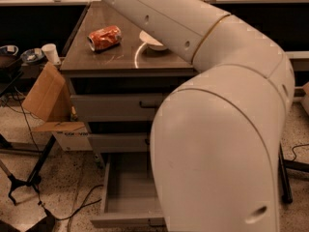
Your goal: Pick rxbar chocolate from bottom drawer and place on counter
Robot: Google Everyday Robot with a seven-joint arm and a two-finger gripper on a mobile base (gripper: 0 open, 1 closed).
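Bulky white arm [217, 129] bends across the view; pincer out of sight

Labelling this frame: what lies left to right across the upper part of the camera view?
White cup → orange soda can → white bowl → robot arm's elbow. The hand is out of view, beyond the top edge.

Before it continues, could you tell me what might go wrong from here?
The arm hides much of the open bottom drawer; no rxbar chocolate shows on its visible floor, and the gripper is out of view, so any grasp is unchecked. The orange can and white bowl may crowd the counter.
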